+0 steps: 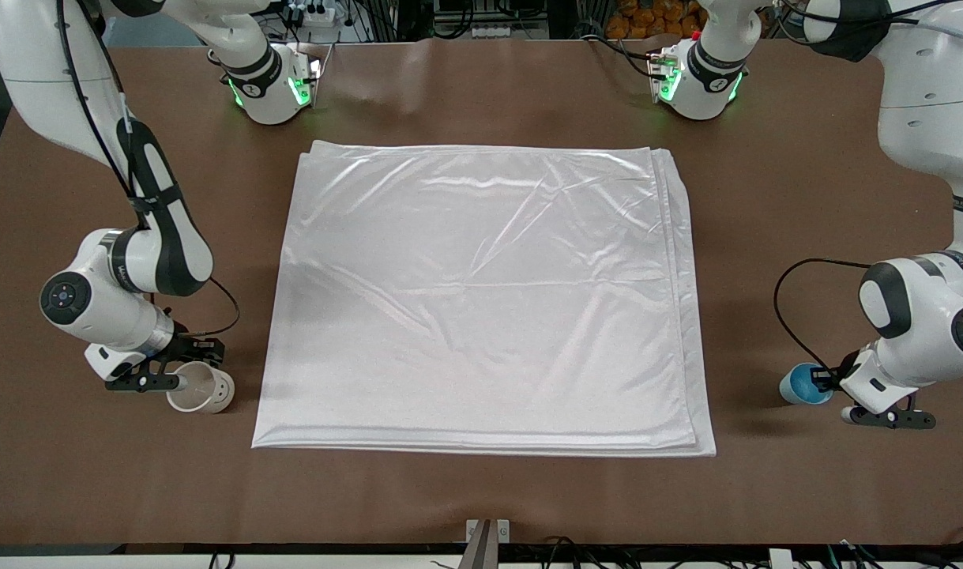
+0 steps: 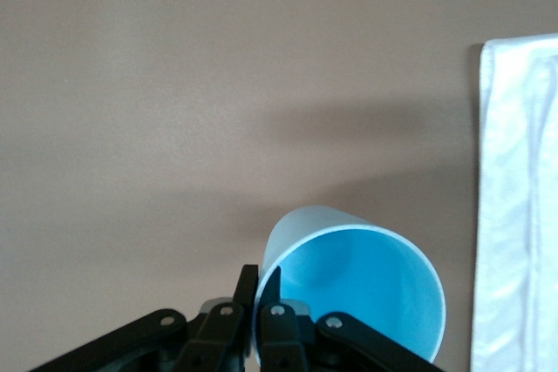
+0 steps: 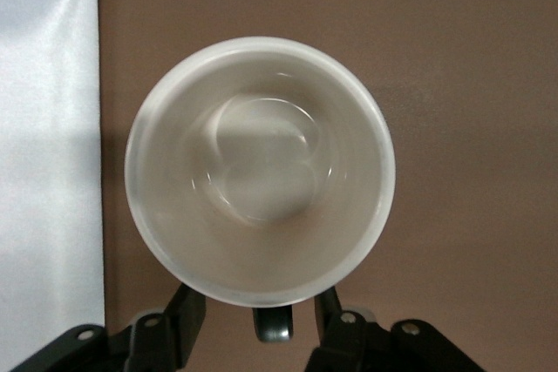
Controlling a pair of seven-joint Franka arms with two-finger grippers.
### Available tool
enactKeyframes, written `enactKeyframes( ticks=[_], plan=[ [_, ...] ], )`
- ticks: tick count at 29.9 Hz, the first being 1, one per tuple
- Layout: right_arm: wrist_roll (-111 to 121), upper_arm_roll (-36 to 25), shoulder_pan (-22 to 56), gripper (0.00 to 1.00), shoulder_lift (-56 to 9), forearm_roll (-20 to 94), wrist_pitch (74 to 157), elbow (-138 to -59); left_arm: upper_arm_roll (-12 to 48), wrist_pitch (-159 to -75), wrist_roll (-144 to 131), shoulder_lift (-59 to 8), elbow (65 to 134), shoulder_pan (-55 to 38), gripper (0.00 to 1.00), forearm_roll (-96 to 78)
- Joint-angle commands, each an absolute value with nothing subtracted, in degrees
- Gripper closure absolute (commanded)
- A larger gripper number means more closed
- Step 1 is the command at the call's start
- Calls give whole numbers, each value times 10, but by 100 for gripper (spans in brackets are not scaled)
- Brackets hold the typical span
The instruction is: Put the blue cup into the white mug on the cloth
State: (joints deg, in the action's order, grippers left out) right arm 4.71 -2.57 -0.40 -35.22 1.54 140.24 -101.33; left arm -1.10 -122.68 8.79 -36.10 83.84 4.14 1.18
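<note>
The blue cup (image 1: 801, 386) is on the brown table off the cloth (image 1: 481, 300), at the left arm's end. My left gripper (image 1: 829, 381) is shut on its rim. In the left wrist view, one finger (image 2: 245, 283) is outside the blue cup (image 2: 366, 285) and the other is inside it. The white mug (image 1: 203, 388) is on the table beside the cloth at the right arm's end. My right gripper (image 1: 173, 384) is low at its rim. In the right wrist view the open fingers (image 3: 187, 302) straddle the mug's (image 3: 260, 172) black handle (image 3: 275, 324) without touching it.
The cloth lies flat across the middle of the brown table (image 1: 481, 490), with nothing on it. Its edge shows in the left wrist view (image 2: 519, 198) and the right wrist view (image 3: 48, 128). Both arm bases stand along the table edge farthest from the front camera.
</note>
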Motion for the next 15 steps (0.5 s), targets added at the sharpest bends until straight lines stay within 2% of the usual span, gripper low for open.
enactKeyframes(
  ticks=[1, 15],
  plan=[
    [52, -21, 1, 100, -337, 14, 1393, -1000, -7, -1206, 68, -343, 846, 37, 100, 8],
    [-24, -20, 83, 100, -251, 18, 1242, -958, 15, -1168, 14, -316, 846, 34, 100, 8]
  ],
)
